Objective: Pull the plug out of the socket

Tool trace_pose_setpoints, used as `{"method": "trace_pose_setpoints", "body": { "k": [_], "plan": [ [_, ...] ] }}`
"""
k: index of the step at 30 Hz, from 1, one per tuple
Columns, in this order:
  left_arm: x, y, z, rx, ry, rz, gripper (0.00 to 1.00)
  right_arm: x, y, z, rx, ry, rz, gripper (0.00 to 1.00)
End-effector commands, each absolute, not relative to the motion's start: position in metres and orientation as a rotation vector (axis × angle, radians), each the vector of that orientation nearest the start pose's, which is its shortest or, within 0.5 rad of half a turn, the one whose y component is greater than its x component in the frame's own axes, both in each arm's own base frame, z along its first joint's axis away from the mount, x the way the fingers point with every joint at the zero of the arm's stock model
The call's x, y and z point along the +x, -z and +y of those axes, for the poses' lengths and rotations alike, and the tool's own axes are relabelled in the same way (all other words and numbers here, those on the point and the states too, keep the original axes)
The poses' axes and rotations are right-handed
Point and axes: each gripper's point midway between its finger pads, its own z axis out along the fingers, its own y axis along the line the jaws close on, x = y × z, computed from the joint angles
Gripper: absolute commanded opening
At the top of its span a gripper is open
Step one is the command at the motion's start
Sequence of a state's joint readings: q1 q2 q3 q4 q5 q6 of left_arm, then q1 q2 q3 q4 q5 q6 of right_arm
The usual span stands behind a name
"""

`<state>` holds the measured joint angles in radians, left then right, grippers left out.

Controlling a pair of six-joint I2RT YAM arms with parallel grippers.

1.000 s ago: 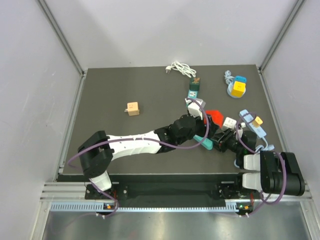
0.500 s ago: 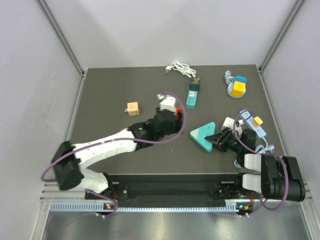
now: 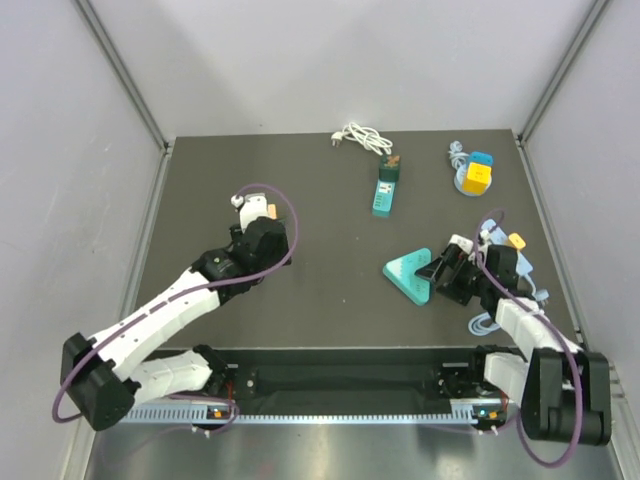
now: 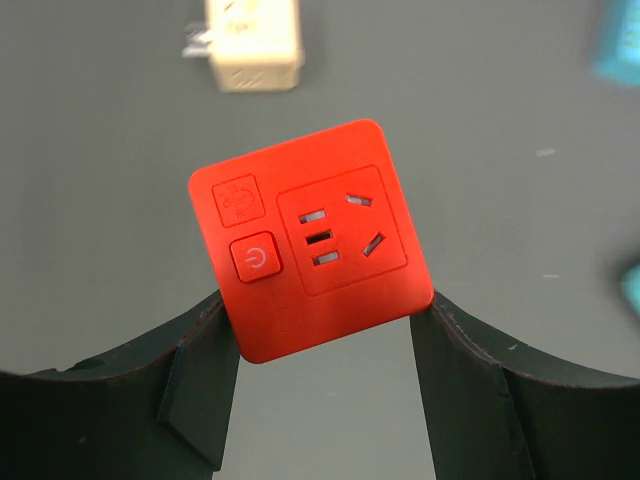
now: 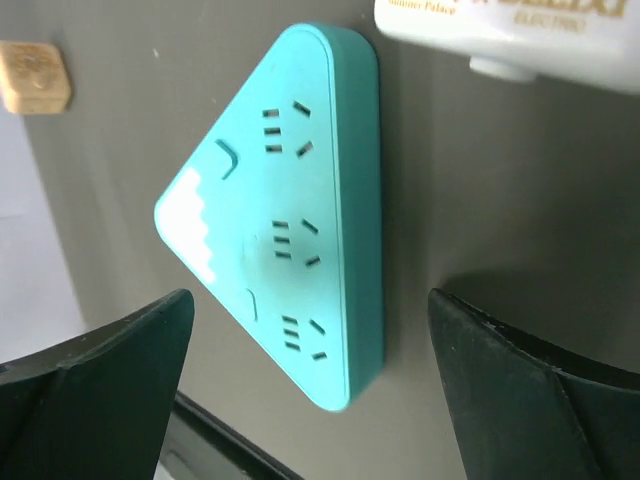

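**Plug off the socket, held at your left**

Your left gripper (image 4: 320,315) pinches the red square plastic plug block (image 4: 310,240), with one finger pressed against each side. The block's face, with its power button and pin slots, is turned up toward your left wrist camera. You have it over the left part of the dark table (image 3: 320,230), and a small cream cube adapter (image 4: 255,45) lies just beyond it on the far side.

Well apart to the right, the teal triangular plastic socket strip (image 5: 285,215) lies flat on the table with all three outlets bare. Your right gripper (image 5: 310,300) hovers over the strip with its fingers spread wide, one on either side, gripping nothing. A white plastic adapter (image 5: 510,35) lies just beside the strip.
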<state>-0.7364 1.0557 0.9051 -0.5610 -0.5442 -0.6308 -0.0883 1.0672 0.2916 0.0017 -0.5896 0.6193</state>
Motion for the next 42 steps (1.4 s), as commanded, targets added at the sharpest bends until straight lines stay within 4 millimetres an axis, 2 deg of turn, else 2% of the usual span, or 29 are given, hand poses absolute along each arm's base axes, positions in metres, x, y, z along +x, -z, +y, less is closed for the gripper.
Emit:
{"method": "trace_pose_setpoints", "body": {
  "k": [1, 3, 6, 7, 11, 12, 14, 15, 18, 19, 20, 24, 32, 36, 37, 40, 42],
  "plan": [
    [0.270, -0.159, -0.120, -0.202, -0.033, 2.225, 0.00, 0.230, -0.047, 0.085, 0.500, -0.792, 2.402, 1.00],
    [0.275, -0.152, -0.110, -0.231, -0.089, 2.228, 0.00, 0.230, -0.061, 0.086, 0.443, -0.749, 2.401, 1.00],
    [0.286, -0.145, -0.105, -0.200, -0.161, 2.236, 0.00, 0.231, -0.080, 0.083, 0.387, -0.689, 2.389, 1.00],
    [0.289, -0.138, -0.105, -0.173, -0.206, 2.258, 0.00, 0.230, -0.087, 0.089, 0.337, -0.689, 2.389, 1.00],
    [0.306, -0.137, -0.102, -0.119, -0.355, 2.259, 0.00, 0.226, -0.097, 0.095, 0.285, -0.679, 2.367, 1.00],
    [0.308, -0.129, -0.101, -0.085, -0.405, 2.280, 0.00, 0.225, -0.097, 0.097, 0.279, -0.681, 2.366, 1.00],
    [0.316, -0.133, -0.100, -0.093, -0.460, 2.269, 0.00, 0.223, -0.093, 0.100, 0.267, -0.687, 2.380, 1.00],
    [0.319, -0.123, -0.100, -0.064, -0.509, 2.289, 0.00, 0.223, -0.091, 0.100, 0.265, -0.689, 2.385, 1.00],
    [0.327, -0.124, -0.098, -0.035, -0.622, 2.264, 0.00, 0.222, -0.087, 0.104, 0.252, -0.704, 2.402, 1.00],
    [0.329, -0.116, -0.097, -0.008, -0.674, 2.272, 0.00, 0.222, -0.086, 0.104, 0.249, -0.707, 2.403, 1.00],
    [0.332, -0.120, -0.102, 0.009, -0.692, 2.256, 0.00, 0.222, -0.085, 0.104, 0.247, -0.706, 2.410, 1.00],
    [0.333, -0.105, -0.103, 0.123, -0.817, 2.296, 0.00, 0.222, -0.086, 0.106, 0.238, -0.714, 2.402, 1.00],
    [0.337, -0.088, -0.107, 0.168, -0.844, 2.312, 0.00, 0.221, -0.088, 0.106, 0.232, -0.719, 2.396, 1.00],
    [0.338, -0.083, -0.110, 0.195, -0.836, 2.325, 0.21, 0.220, -0.088, 0.107, 0.232, -0.718, 2.398, 1.00],
    [0.338, -0.082, -0.110, 0.194, -0.840, 2.324, 0.37, 0.220, -0.088, 0.107, 0.232, -0.716, 2.400, 1.00],
    [0.338, -0.080, -0.111, 0.190, -0.826, 2.323, 0.56, 0.220, -0.089, 0.107, 0.232, -0.709, 2.404, 1.00],
    [0.339, -0.083, -0.113, 0.183, -0.800, 2.315, 0.62, 0.219, -0.089, 0.107, 0.231, -0.701, 2.408, 1.00]
  ]
}}
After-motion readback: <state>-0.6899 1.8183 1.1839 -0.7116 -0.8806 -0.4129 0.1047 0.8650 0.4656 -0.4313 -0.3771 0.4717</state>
